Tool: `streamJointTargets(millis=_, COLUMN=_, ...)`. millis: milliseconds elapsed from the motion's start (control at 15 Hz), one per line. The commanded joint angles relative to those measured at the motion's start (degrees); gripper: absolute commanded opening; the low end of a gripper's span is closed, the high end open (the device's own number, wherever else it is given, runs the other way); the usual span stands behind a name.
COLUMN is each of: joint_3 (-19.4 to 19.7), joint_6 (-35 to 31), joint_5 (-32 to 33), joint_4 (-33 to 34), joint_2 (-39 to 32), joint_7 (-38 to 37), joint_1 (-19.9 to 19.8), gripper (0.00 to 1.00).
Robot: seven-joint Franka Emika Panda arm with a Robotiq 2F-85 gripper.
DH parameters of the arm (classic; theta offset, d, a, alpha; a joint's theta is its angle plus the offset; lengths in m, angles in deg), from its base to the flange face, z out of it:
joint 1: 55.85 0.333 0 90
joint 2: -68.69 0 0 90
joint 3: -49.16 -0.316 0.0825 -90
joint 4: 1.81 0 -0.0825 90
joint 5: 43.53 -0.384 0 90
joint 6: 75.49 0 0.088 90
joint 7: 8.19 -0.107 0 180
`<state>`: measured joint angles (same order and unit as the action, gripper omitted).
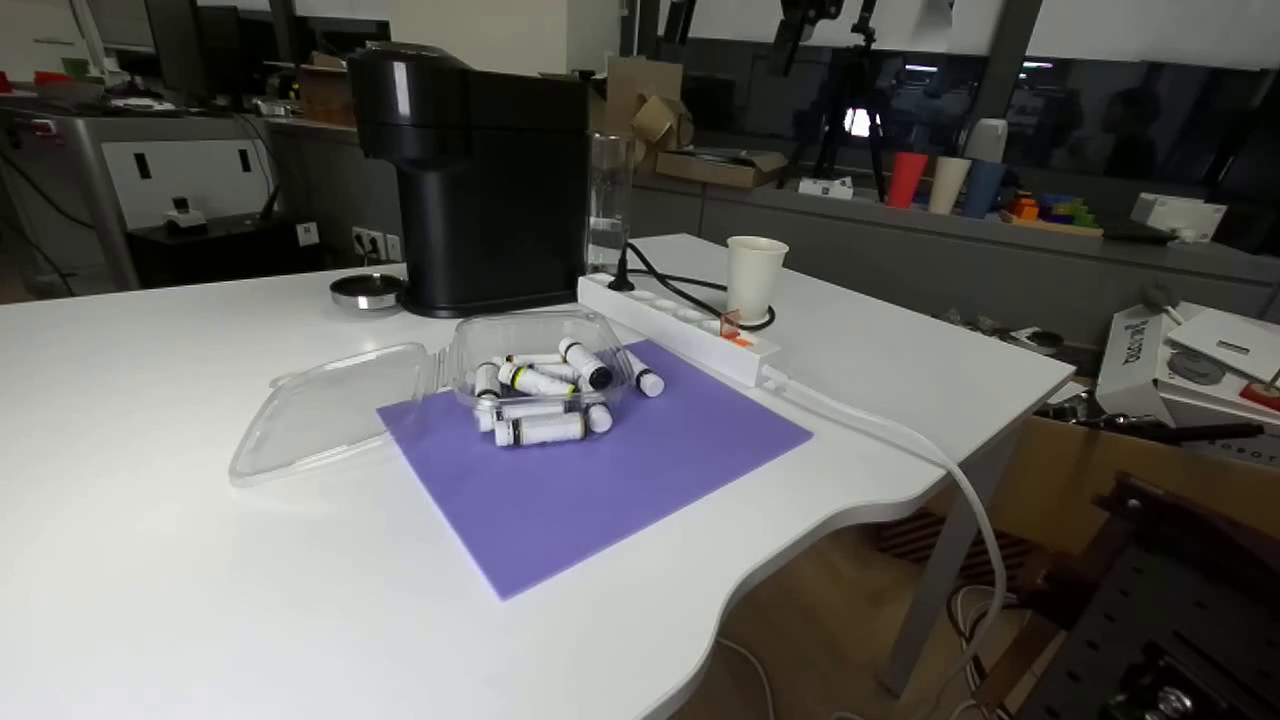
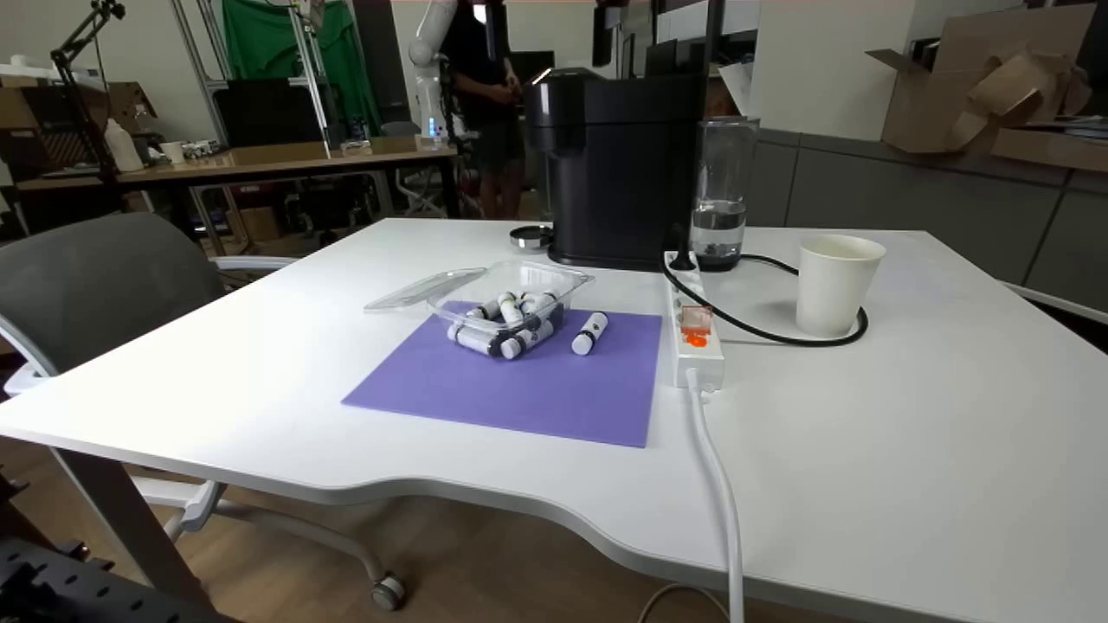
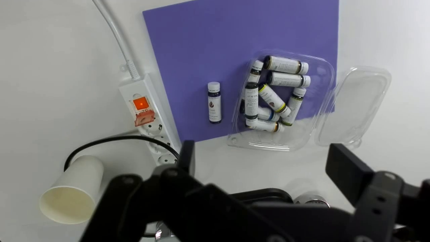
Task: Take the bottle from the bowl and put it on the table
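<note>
Several small bottles with white labels and white caps lie jumbled in a clear plastic bowl [image 3: 268,147]. One bottle [image 3: 251,101] lies atop others at the bowl's side; which one is meant I cannot tell. The bowl [image 1: 530,318] [image 2: 558,270] shows in both exterior views. A loose bottle [image 3: 215,102] lies beside the bowl on the purple mat, also visible in both exterior views [image 1: 643,376] [image 2: 590,333]. The white table [image 1: 250,600] [image 2: 260,372] carries everything. My gripper [image 3: 263,161] is open and empty, high above the table; its fingertips [image 2: 550,52] show at the top of an exterior view.
The purple mat [image 1: 600,510] lies under most of the bowl. The bowl's clear lid [image 1: 330,415] is folded open. A tall black coffee machine [image 1: 490,180] stands behind, with a metal dish [image 1: 367,291]. A power strip [image 1: 680,330] and white cup [image 1: 755,278] stand beside the mat.
</note>
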<state>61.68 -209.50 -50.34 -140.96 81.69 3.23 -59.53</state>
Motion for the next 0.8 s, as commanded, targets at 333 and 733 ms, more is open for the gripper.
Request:
streamJointTargets(millis=333, joint_3=-4.2, joint_6=-1.3, joint_5=-2.1, joint_4=6.7, joint_2=-14.5, joint_7=14.6, joint_1=2.2, gripper=1.00)
streamJointTargets(millis=733, joint_3=-10.4, joint_6=-1.1, joint_5=0.6, joint_4=16.3, joint_2=-28.9, joint_7=28.8, joint_1=0.6, gripper=1.00)
